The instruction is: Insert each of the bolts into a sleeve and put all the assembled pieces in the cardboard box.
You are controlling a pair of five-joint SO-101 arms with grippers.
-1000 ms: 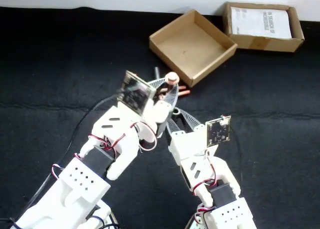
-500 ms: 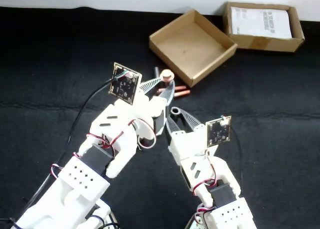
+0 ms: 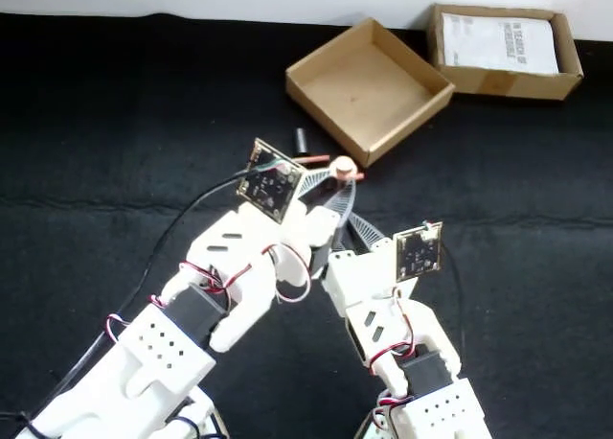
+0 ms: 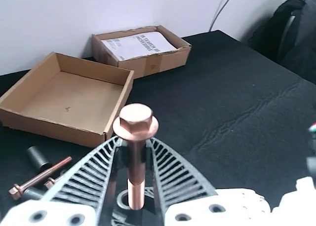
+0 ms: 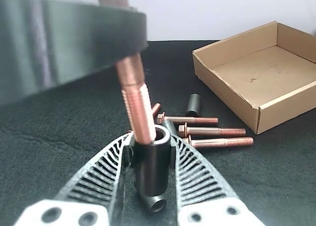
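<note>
My left gripper (image 4: 135, 143) is shut on a copper bolt (image 4: 134, 159), held upright with its hex head on top. My right gripper (image 5: 152, 137) is shut on a black sleeve (image 5: 153, 162), standing upright. The bolt's threaded tip (image 5: 140, 112) sits tilted at the sleeve's mouth. In the high view the left gripper (image 3: 335, 185) with the bolt head (image 3: 343, 167) hangs just over the right gripper (image 3: 350, 230). The open cardboard box (image 3: 369, 89) lies beyond them with nothing in it.
Four loose bolts (image 5: 212, 131) and two loose black sleeves (image 5: 193, 105) lie between the grippers and the box. Another sleeve (image 5: 153, 202) lies under the right gripper. A second box (image 3: 503, 48) holding a printed sheet stands at the back right.
The left gripper has swung right and toward the right gripper with the bolt, bringing it over the held sleeve. The right arm has stayed put.
</note>
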